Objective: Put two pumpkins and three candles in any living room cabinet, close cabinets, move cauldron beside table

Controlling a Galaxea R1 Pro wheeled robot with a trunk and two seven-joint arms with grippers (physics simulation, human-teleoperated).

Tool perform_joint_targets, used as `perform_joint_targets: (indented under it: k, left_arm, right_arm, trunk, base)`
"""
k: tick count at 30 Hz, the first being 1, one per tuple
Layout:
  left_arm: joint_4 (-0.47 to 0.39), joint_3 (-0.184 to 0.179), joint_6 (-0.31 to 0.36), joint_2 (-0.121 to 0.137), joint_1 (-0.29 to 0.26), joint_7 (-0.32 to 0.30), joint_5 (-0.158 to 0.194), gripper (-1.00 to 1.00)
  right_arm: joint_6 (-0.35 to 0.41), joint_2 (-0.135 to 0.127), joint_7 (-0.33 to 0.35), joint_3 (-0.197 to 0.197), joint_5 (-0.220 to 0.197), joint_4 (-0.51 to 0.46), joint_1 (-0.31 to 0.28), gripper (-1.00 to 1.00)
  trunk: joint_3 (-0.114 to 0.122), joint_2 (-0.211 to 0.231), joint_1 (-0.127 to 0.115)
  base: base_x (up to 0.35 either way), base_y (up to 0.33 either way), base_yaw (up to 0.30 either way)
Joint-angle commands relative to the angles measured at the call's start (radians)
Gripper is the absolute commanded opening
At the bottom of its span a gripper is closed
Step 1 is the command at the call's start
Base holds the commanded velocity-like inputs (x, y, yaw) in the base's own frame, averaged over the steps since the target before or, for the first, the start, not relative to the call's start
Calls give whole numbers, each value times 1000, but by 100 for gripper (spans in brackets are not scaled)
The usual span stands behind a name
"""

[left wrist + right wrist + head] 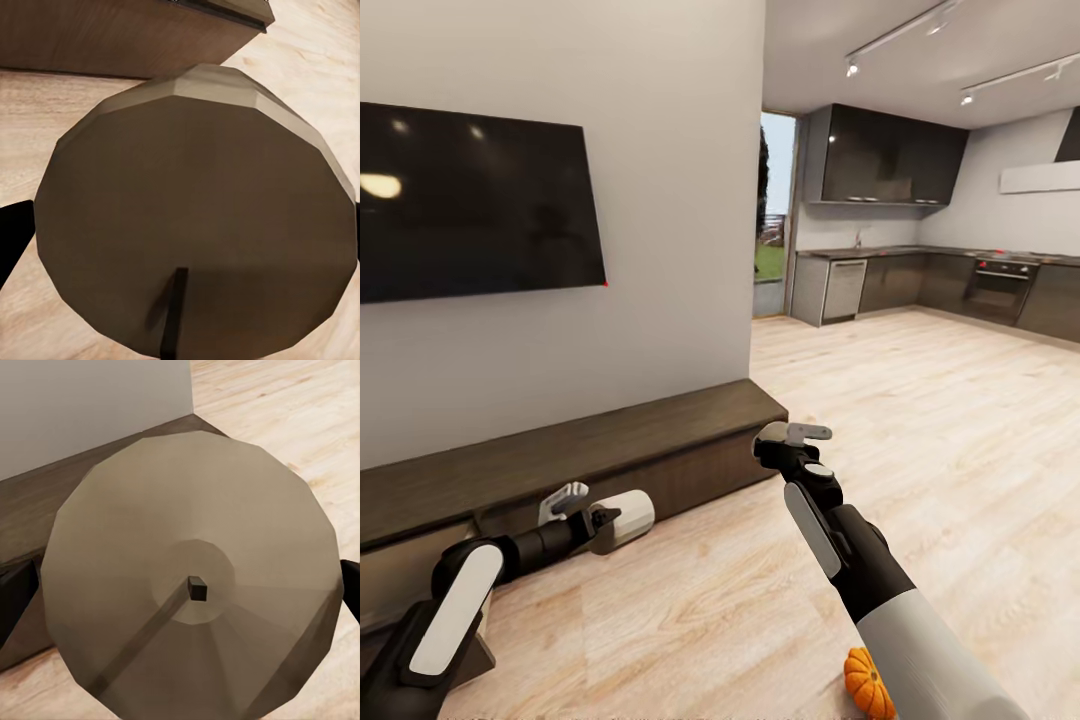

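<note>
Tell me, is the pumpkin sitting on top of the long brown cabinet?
No, the pumpkin lies on the wood floor, apart from the cabinet.

Grey wall (660,250) with black TV (470,205); pale plank floor (920,430); beyond, dark kitchen cupboards (885,155), oven (1000,285), ceiling track spotlights (900,35) (lit), tall window (775,215).

We see a candle (191,600) end-on and very close, its broad faceted face pale tan, with a small dark wick (197,587) standing at the centre and casting a shadow streak across the wax. Dark gripper fingers (16,600) show at both sides of the candle, pressed against its edges. Beyond it runs the long, low, dark brown cabinet (45,502), set against a plain grey wall (82,405). Light wood plank floor (292,405) lies past the cabinet's end.
</note>
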Motion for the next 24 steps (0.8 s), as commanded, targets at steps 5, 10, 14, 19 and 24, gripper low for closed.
perform_joint_targets:
  k: [5,10,14,19,24]
  left_arm:
    - [-5,3,3,1,-1,8,11,-100]
    - [-5,3,4,1,-1,9,11,-100]
    - [-7,3,4,1,-1,9,11,-100]
    - [-10,3,4,1,-1,9,11,-100]
    - [-34,9,5,1,-1,6,11,-100]
  right_arm:
    - [1,0,-9,2,-10,-1,-1,-100]
    - [1,0,-8,2,-11,-2,-1,-100]
    - [1,0,-8,2,-11,-2,-1,-100]
    - [3,0,-8,2,-12,-2,-1,-100]
    - [1,0,-9,3,-12,-3,-1,-100]
  trunk:
    - [8,34,-19]
    - [23,69,-38]
    - [36,97,-54]
    - [51,132,-73]
    - [54,139,-77]
  base:
    - [0,0,0]
    - [0,0,0]
    - [0,0,0]
    - [0,0,0]
    - [0,0,54]
